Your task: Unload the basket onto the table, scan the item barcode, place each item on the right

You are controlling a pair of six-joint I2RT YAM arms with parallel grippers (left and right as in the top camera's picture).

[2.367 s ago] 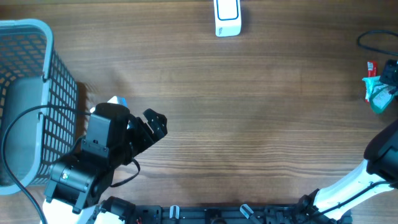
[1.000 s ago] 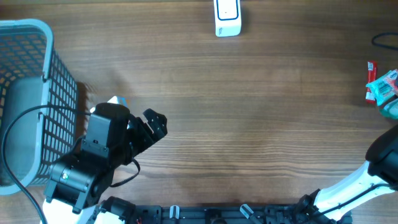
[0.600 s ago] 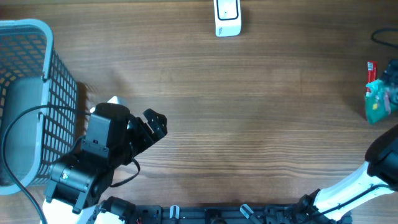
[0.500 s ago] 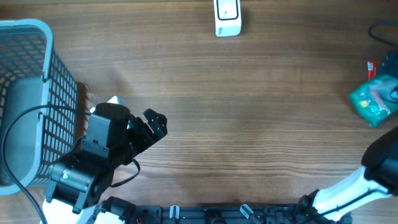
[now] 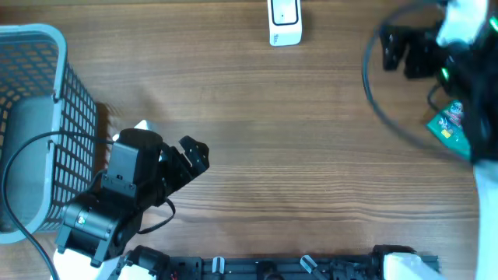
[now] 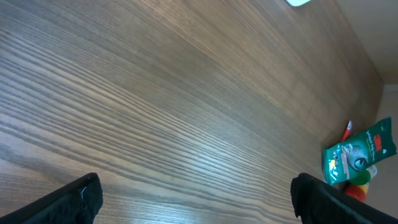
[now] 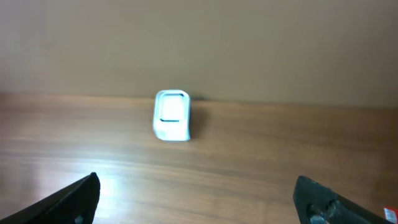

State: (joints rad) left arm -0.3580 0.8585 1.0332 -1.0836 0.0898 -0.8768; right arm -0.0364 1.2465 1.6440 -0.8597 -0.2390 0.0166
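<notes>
Spanning the view, the brown wooden table (image 5: pixel 257 155) is taken in first. At its left end the blue-grey plastic mesh basket (image 5: pixel 54 47) is stood, no item made out inside. The left hand (image 6: pixel 196 196) is held wide and bare, well apart from the goods. The right hand (image 7: pixel 196 194) is spread equally wide and bare. The green foil snack packet (image 5: pixel 445 128) is found lying at the table's right edge, tilted diagonally, back toward the robot from that hand; the right arm is judged nearer. The small white barcode scanner (image 7: pixel 172 115) is faced by the right hand.
</notes>
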